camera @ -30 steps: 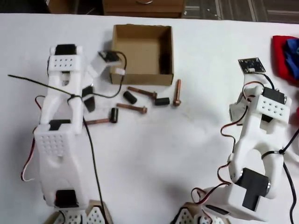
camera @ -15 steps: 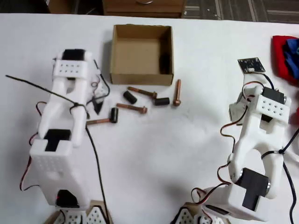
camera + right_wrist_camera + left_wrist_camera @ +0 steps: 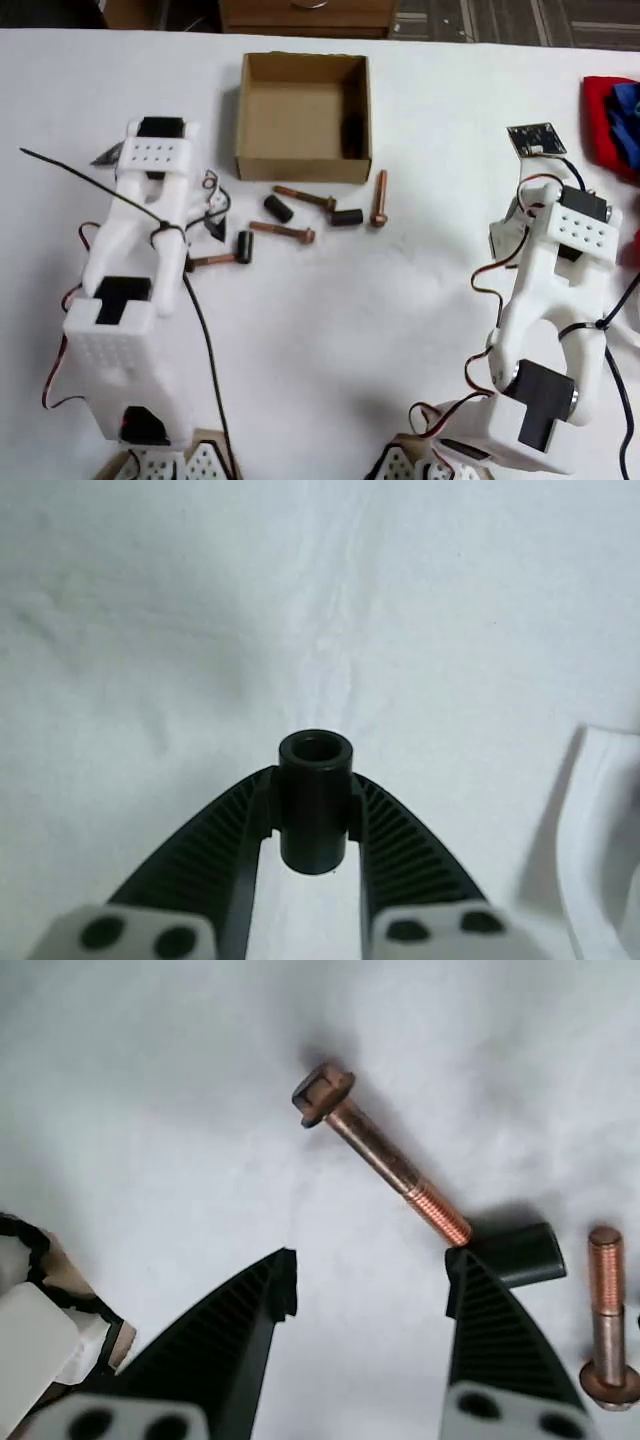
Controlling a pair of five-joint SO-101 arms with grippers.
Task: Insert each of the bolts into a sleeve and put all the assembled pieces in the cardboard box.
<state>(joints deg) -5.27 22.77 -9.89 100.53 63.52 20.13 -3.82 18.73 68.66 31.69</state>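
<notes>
Box (image 3: pixel 303 168), upper centre, holds one dark piece (image 3: pixel 352 136) at its right wall. Bolts (image 3: pixel 282 232) and sleeves (image 3: pixel 347 217) lie loose on the surface (image 3: pixel 350 330) just below. Left pincer (image 3: pixel 370 1265) gapes wide over a bolt (image 3: pixel 385 1160); right pincer (image 3: pixel 312 785) grips a sleeve (image 3: pixel 316 755).

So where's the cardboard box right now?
In the high view, the box sits on the table's far side, left of centre, with loose bolts and sleeves just in front of it.
</notes>
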